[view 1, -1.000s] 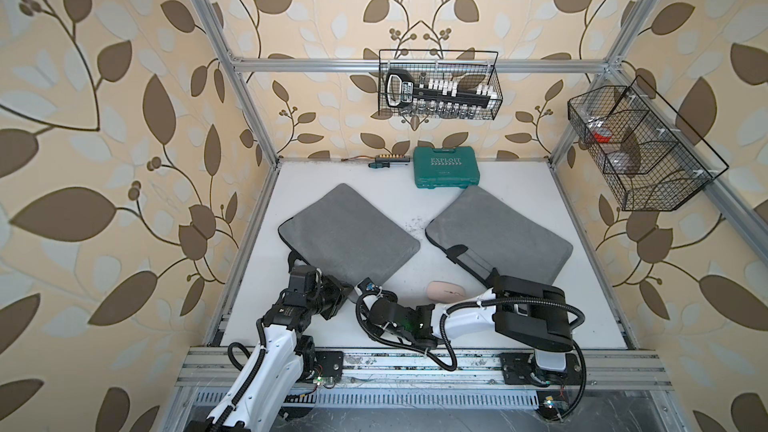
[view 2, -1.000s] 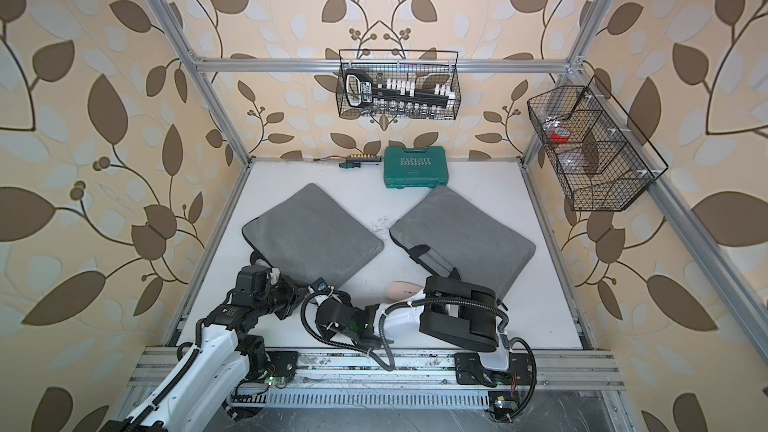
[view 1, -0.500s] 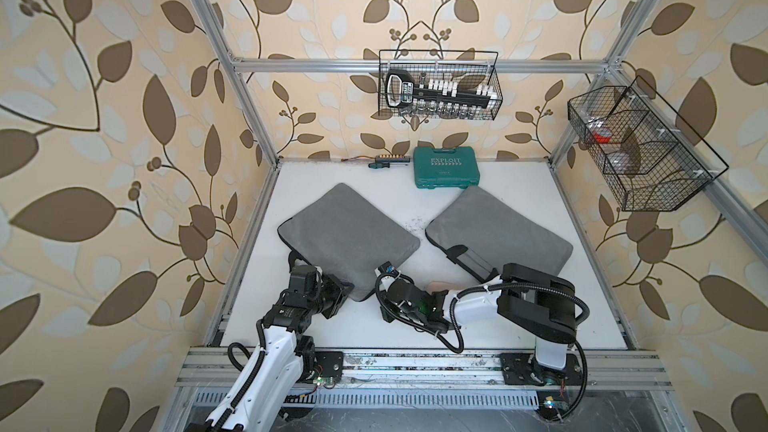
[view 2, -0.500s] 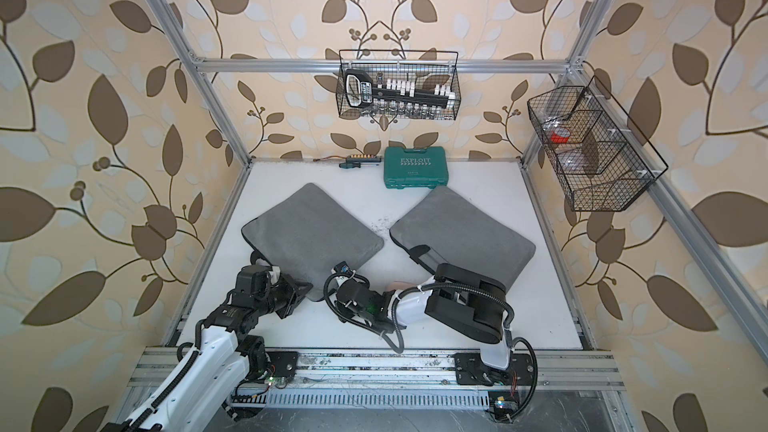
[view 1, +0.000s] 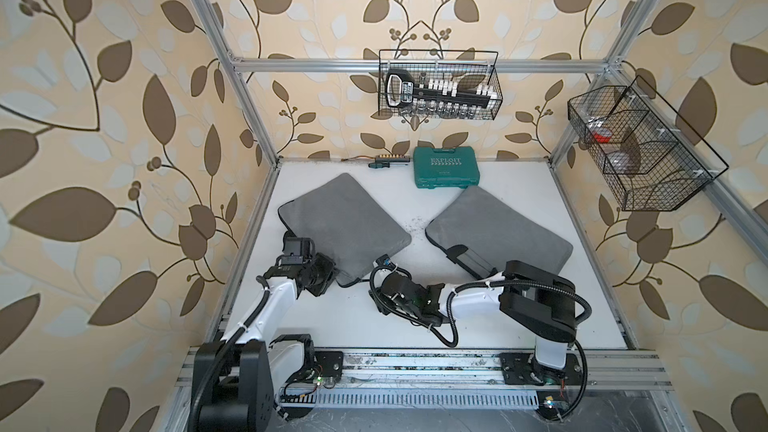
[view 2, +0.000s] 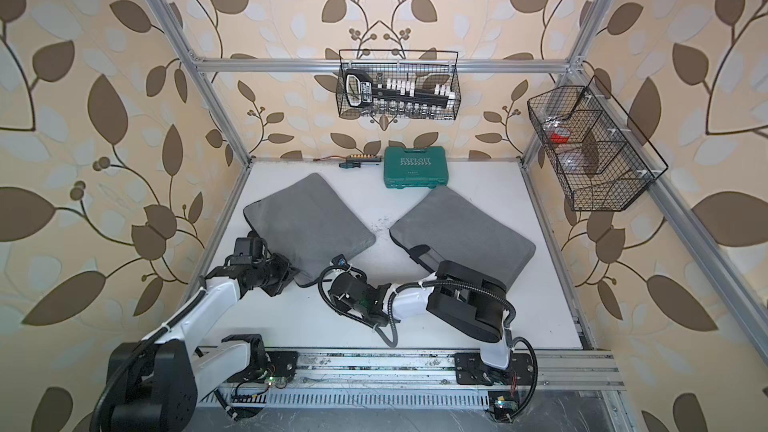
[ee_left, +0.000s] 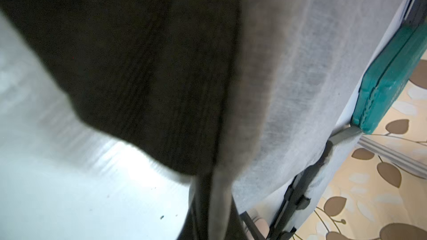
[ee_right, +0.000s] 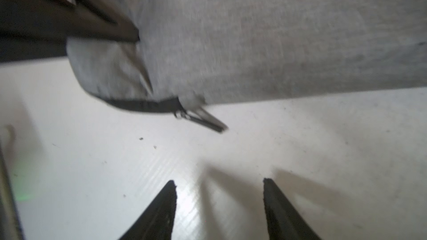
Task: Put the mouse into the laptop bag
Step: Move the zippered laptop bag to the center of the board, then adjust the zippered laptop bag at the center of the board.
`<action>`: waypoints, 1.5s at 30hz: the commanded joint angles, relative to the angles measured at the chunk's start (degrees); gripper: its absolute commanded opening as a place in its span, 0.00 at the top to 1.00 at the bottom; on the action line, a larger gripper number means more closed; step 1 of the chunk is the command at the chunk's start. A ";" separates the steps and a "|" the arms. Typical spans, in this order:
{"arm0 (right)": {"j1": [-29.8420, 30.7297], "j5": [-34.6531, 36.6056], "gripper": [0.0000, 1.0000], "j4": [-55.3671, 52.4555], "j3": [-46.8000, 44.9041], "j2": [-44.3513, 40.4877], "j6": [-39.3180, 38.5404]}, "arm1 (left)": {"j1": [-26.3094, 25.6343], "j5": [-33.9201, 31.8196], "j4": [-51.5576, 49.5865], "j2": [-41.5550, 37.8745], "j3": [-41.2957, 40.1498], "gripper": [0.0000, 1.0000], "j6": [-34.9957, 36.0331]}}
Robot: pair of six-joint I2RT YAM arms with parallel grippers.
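A grey fabric laptop bag (view 1: 345, 226) is seen lying flat on the white tabletop (view 1: 332, 326) in both top views, on the left arm's side. A second grey fabric sleeve with a black strap (view 1: 498, 230) is laid beside it, apart from it, with a teal plastic case (view 1: 446, 168) at the back wall.

The left gripper (view 1: 330, 275) is placed at the near corner of the laptop bag and is clenched on the bag's edge. In the left wrist view dark and grey cloth is seen pressed close to the lens.

The right gripper (ee_right: 219, 181) is held low over bare tabletop, just in front of that same near corner. Its two black fingertips (ee_right: 168, 195) are spread apart and nothing is gripped between them. In the right wrist view they are faced by the rounded bag corner and by its dark zipper pull (ee_right: 203, 121), which lies on the table. The pull is not touched.

The pale pink rounded mouse (ee_left: 261, 225) is only partly seen, low in the left wrist view, past the bag's edge and among dark parts that cannot be made out. In both top views it is hidden by the right arm. It is not held by either gripper, and its exact spot on the table cannot be told.
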 commanded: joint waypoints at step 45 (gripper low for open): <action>-79.11 -13.69 0.01 -32.48 -39.92 -68.36 25.19 | -49.03 -13.51 15.10 25.88 25.98 0.01 -4.34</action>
